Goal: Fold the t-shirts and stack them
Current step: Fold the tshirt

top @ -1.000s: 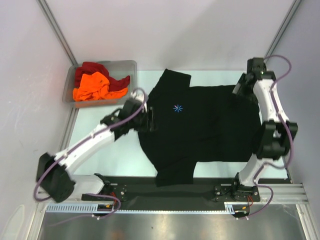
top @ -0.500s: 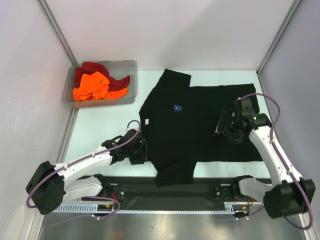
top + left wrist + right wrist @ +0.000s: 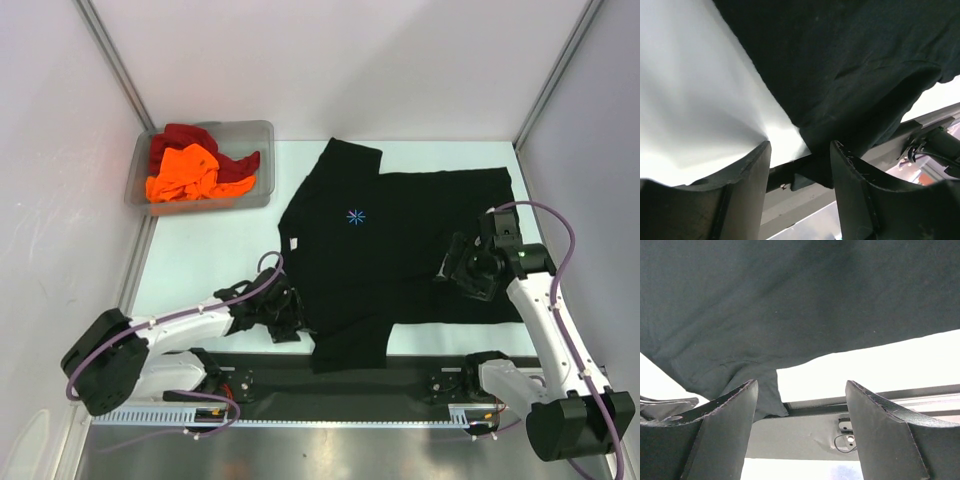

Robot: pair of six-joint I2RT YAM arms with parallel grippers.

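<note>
Left gripper (image 3: 283,318), jaws apart and empty, sits low by the near sleeve (image 3: 350,345) of the black shirt (image 3: 400,235), which is spread flat on the table (image 3: 200,260). That sleeve overhangs the near edge, so a pinch there may catch one layer or drag the shirt crooked. Right gripper (image 3: 458,268), also apart and empty, hovers over the body. Uneven lifts would skew the fold. Only a blue starburst (image 3: 355,215) marks the chest, with no readable writing. Orange shirt (image 3: 185,175) and red shirt (image 3: 182,135) lie in the bin (image 3: 235,126).
</note>
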